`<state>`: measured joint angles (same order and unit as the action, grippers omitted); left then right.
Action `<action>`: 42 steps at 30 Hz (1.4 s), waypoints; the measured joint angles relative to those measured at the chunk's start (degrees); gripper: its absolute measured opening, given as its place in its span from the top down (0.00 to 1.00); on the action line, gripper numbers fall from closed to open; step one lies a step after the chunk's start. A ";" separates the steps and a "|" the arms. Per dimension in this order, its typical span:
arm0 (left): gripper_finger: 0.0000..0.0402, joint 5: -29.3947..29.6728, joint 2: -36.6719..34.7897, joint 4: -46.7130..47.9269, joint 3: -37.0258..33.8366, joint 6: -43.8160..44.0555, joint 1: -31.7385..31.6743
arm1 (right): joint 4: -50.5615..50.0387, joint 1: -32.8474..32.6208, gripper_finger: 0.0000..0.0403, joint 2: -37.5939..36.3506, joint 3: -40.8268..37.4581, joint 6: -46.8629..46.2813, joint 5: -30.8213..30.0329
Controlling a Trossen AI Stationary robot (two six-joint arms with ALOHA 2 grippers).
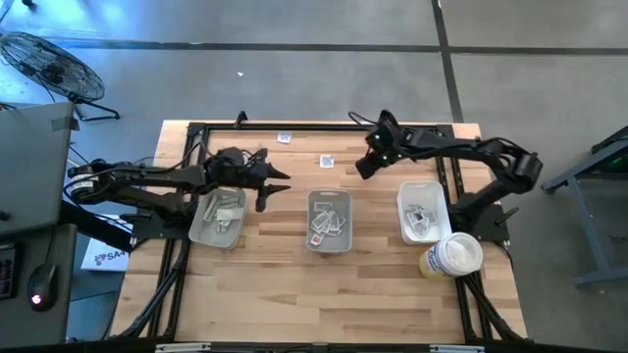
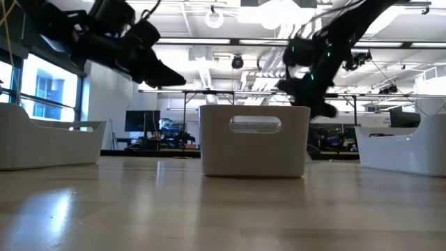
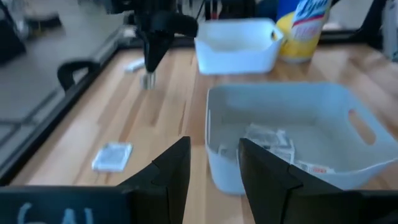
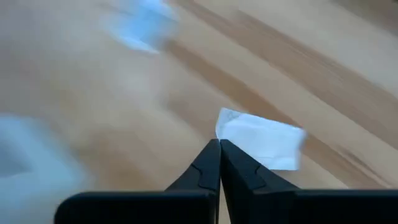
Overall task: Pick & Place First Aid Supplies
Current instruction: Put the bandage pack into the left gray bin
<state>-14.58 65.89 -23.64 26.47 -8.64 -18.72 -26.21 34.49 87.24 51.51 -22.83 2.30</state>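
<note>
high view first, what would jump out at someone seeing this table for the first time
Three trays sit in a row across the wooden table, the middle tray holding a heap of small packets. The right gripper is shut on a white packet, raised near the table's far edge between the middle and right trays, while the left gripper hangs open between the left and middle trays. A round white tub with a yellow label stands by the right tray.

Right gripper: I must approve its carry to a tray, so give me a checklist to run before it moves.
1. Right gripper shut: ok.
2. White oblong paper packet pinched at its fingertips: ok.
3. Packet lifted off the wooden table: ok, it hangs in the left wrist view.
4. White rectangular right tray has room: ok.
5. Left gripper, open beside the grey left tray, clear of the route: ok.
</note>
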 joint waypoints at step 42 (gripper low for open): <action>0.38 -17.38 29.12 -9.72 18.47 -7.57 -4.85 | 33.42 -18.79 1.00 -3.25 0.20 18.80 17.87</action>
<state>-31.97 95.01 -33.36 44.94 -16.21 -23.57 7.21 15.71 83.99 51.70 -4.03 20.17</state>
